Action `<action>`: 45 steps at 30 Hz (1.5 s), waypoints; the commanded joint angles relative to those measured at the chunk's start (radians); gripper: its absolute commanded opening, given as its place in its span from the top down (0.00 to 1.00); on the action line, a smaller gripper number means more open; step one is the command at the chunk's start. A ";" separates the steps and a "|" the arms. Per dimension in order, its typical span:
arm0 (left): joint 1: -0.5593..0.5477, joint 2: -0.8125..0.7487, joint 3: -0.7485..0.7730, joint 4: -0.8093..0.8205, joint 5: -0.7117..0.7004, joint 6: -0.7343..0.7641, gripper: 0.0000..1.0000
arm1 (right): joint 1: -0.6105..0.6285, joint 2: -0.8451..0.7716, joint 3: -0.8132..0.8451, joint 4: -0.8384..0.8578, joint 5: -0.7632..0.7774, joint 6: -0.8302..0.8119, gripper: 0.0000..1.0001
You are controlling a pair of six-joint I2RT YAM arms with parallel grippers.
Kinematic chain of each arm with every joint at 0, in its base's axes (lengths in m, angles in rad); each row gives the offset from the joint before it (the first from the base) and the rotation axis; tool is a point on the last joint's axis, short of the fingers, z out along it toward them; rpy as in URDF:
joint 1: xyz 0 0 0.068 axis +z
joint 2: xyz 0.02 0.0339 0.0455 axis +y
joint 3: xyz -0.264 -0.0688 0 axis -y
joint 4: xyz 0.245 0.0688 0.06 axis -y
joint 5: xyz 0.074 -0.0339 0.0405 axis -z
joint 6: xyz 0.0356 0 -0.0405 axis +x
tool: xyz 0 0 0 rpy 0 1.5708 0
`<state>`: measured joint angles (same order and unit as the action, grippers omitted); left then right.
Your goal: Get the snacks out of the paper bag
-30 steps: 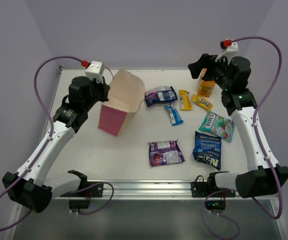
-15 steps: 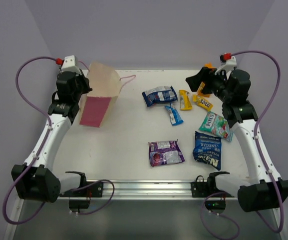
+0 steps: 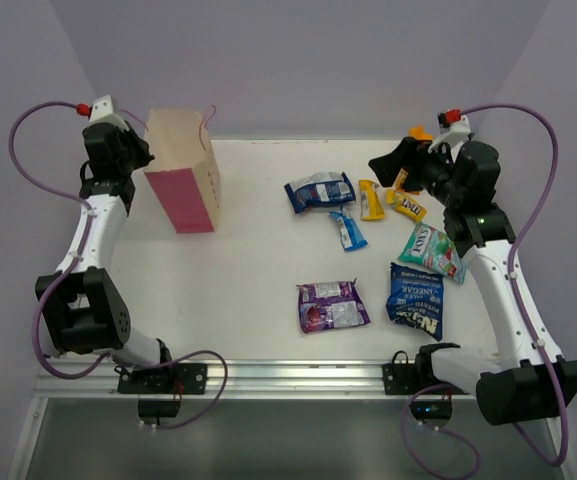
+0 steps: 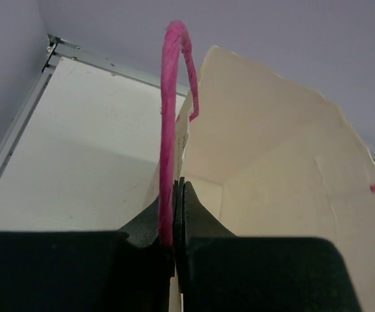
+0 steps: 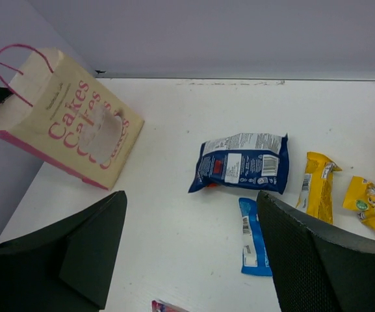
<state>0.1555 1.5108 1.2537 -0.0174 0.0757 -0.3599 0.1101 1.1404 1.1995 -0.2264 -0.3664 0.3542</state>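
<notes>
Bag [image 3: 183,180] swung to the table's [image 3: 258,250] far-left corner; your left gripper [image 4: 176,192] pinches its handle [image 4: 168,117], right gripper [image 5: 190,201] open, empty. Tugging could tear the handle.

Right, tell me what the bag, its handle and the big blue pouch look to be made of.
The paper bag looks like matte cream paper: creased folds, flat pink lettering. Its handle seems to be a pink twisted cord, paper or fibre, with a fuzzy ridged surface. The blue pouch is likely plastic or foil film: glossy, wrinkled, crimped ends.
</notes>
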 commanded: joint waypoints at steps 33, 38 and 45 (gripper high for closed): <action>-0.087 -0.532 0.280 -0.567 -0.100 0.173 0.00 | -0.004 -0.505 0.331 -0.343 0.544 -0.288 0.01; -0.186 -0.645 0.302 -0.645 -0.168 0.222 0.00 | 0.002 -0.694 0.258 -0.303 0.569 -0.307 0.01; -0.252 -0.820 0.228 -0.636 -0.281 0.274 0.00 | 0.026 -0.812 0.219 -0.297 0.587 -0.328 0.01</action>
<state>-0.0803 0.7235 1.5166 -0.6228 -0.1322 -0.1360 0.1226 0.3374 1.4494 -0.5301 0.1795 0.0605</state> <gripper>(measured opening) 0.997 0.989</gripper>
